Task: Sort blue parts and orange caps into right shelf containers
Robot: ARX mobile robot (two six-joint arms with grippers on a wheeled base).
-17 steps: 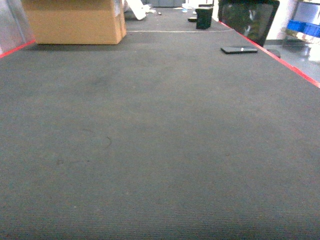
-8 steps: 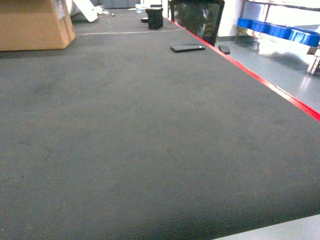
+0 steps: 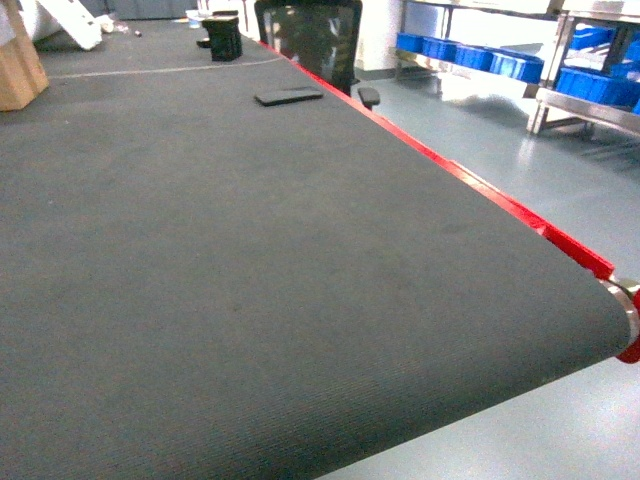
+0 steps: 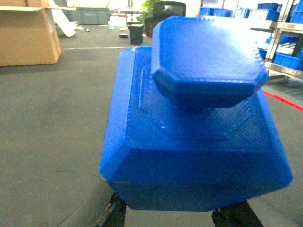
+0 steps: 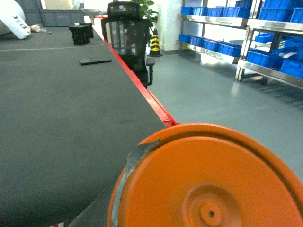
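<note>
Filling most of the left wrist view, a blue part [image 4: 194, 137] sits right in front of the camera: faceted printed block, wide chamfered base with a smaller octagonal knob on top. Dark finger tips [image 4: 113, 213] of the left gripper [image 4: 175, 217] show just below it at the bottom edge, one each side, so the jaws look clamped on the part's lower end, contact itself hidden.

Right wrist view: an orange cap [image 5: 208, 184] fills the lower right, flat round face toward the lens, small hub in the middle, a grey strip along its upper-left rim. Only part of a right gripper finger shows at its left edge; cannot tell whether the jaws are closed on the cap or how.

Outward: both wrists hang over a long conveyor with a dark grey ribbed belt and a red edge strip [image 3: 470, 185] along its right side. Neither arm shows in the head view. Far down the conveyor lie a flat black phone-like slab [image 3: 288, 96], a small black box [image 3: 223, 37] and the corner of a cardboard box [image 3: 15, 65]. A black mesh office chair [image 3: 312, 35] stands against the red edge.

Right of the conveyor, across a grey floor, metal shelving [image 3: 560, 95] carries rows of blue containers [image 3: 590, 85], well apart from both held pieces. A yellow-black cone [image 5: 155, 42] stands near the chair.
</note>
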